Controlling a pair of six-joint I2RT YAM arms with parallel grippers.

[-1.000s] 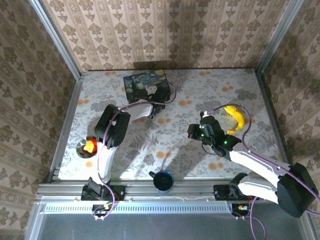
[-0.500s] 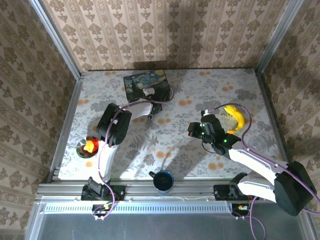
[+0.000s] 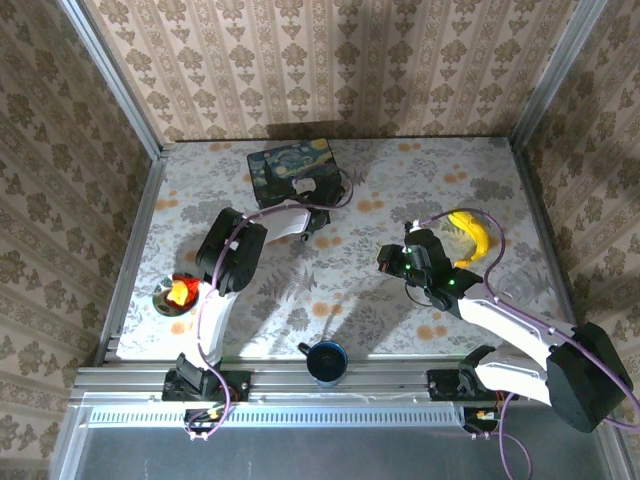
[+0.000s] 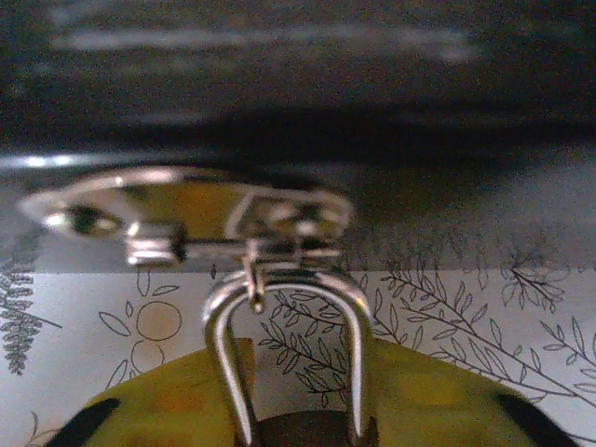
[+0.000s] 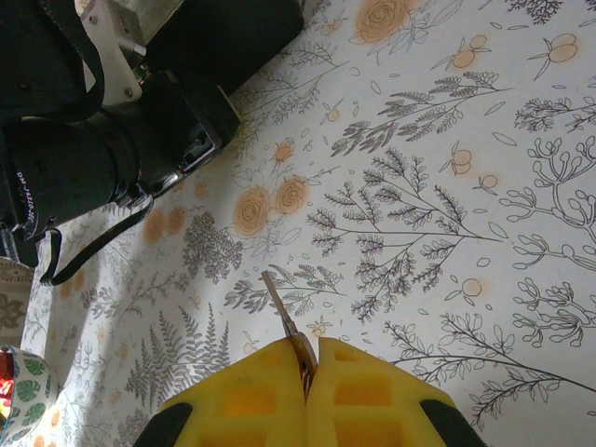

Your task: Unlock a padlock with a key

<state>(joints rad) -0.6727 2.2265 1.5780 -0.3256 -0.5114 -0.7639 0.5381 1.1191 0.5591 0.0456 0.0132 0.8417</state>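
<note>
**Bright metal held in matt yellow pads**

Between the jaws of the left gripper [image 4: 303,414], the padlock [image 4: 357,372] shows a glossy, mirror-polished silver shackle, and just beyond them is a shiny metal clasp [image 4: 186,209]. The key [image 5: 282,312] in the right gripper [image 5: 305,363] is thin bare metal above a smooth printed table cover [image 5: 419,186].

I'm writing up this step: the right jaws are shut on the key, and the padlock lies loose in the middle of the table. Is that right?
Not quite. The padlock isn't loose mid-table: the left wrist view shows it hooked through the clasp on the box. The right gripper does have its jaws shut on the key, as you said.
</note>
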